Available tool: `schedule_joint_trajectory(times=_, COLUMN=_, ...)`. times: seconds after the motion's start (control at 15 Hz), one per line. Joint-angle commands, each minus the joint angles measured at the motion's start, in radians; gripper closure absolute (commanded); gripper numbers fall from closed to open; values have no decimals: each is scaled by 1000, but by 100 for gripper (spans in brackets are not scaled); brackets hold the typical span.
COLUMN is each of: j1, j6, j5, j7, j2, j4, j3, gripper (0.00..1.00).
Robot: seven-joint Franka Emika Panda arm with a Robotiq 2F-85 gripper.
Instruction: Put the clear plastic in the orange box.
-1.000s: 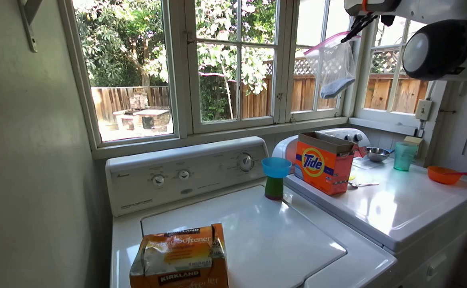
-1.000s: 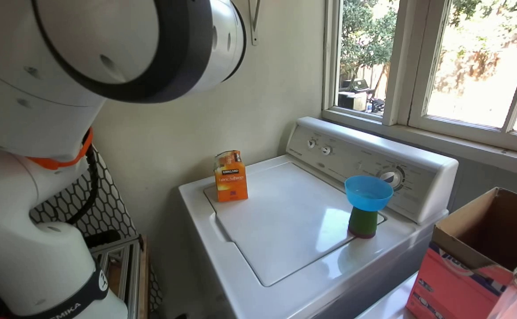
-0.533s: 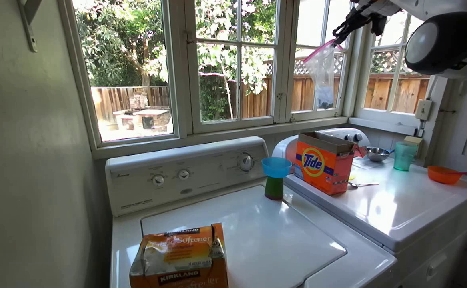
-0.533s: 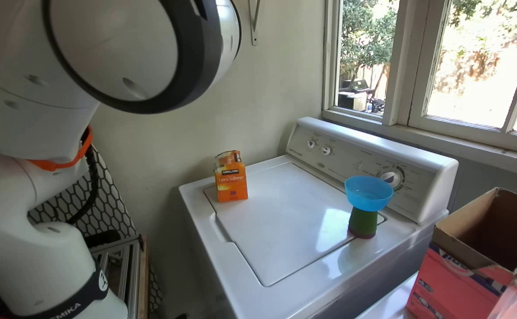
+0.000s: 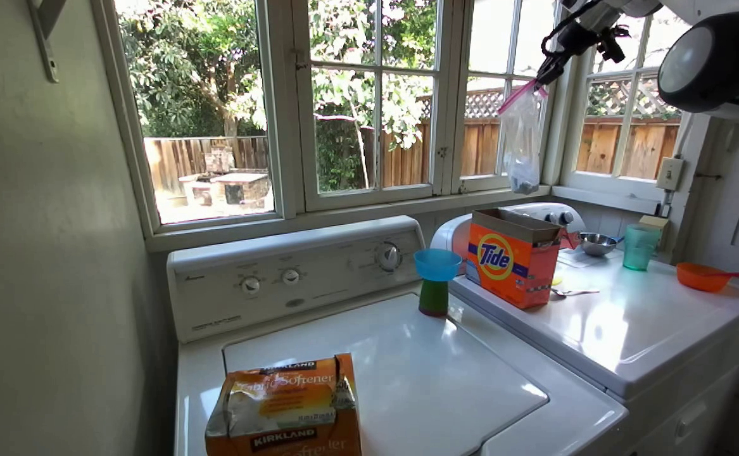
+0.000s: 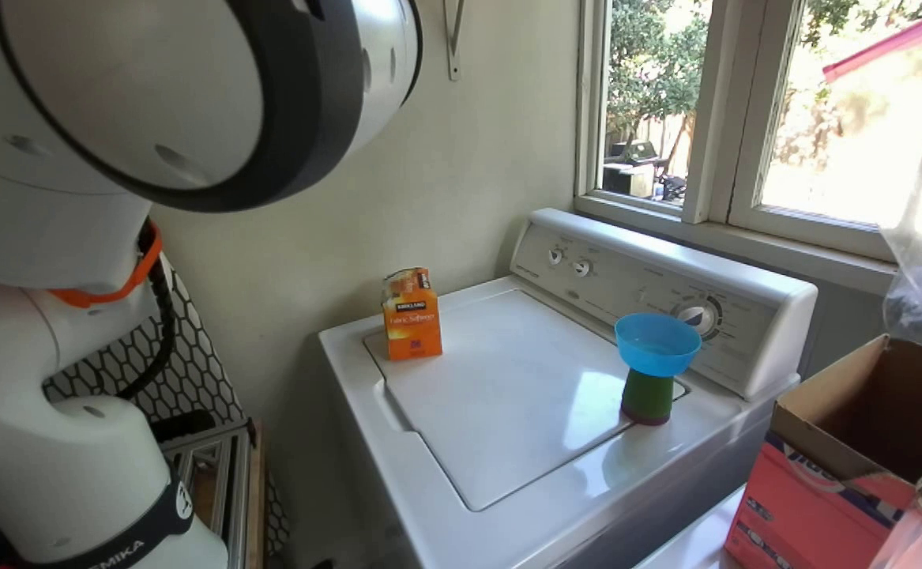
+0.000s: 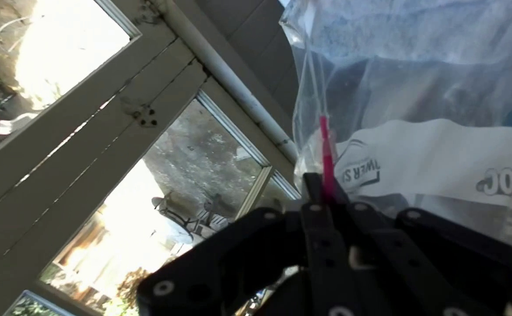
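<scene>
Bag [image 5: 522, 142]: clear, pink-edged, bluish at the bottom; hangs in the air, higher than the box [image 5: 512, 266]. Gripper [image 7: 327, 188]: clamped on the bag's pink edge. Box: orange, Tide, open-topped; stands upright on a white appliance [image 5: 667, 323].

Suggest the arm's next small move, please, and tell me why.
Probably lower the bag toward the open box: the gripper holds it by its pink edge, and in an exterior view it hangs higher than the box, not yet inside.
</scene>
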Motion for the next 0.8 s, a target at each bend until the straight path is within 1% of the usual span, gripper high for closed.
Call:
schedule_joint_trajectory(times=0.0, j1=-36, j6=-141, j5=34, j7=-116, j2=-14, j4=0, j3=11, gripper=99)
schedule_joint_trajectory(times=0.33, j1=-43, j6=-285, j5=18, j7=-254, j2=-13, j4=0, j3=-3, gripper=99)
schedule_joint_trajectory(times=0.47, j1=-42, j6=-324, j5=11, j7=-290, j2=-10, j4=0, j3=-13, gripper=99)
schedule_joint_trajectory(times=0.53, j1=-31, j6=-275, j5=17, j7=-244, j2=-3, j4=0, j3=-20, gripper=99)
schedule_joint_trajectory(times=0.6, j1=-30, j6=-279, j5=16, j7=-249, j2=-2, j4=-1, j3=-22, gripper=96)
schedule_joint_trajectory(times=0.73, j1=-29, j6=-279, j5=16, j7=-249, j2=0, j4=-2, j3=-24, gripper=96)
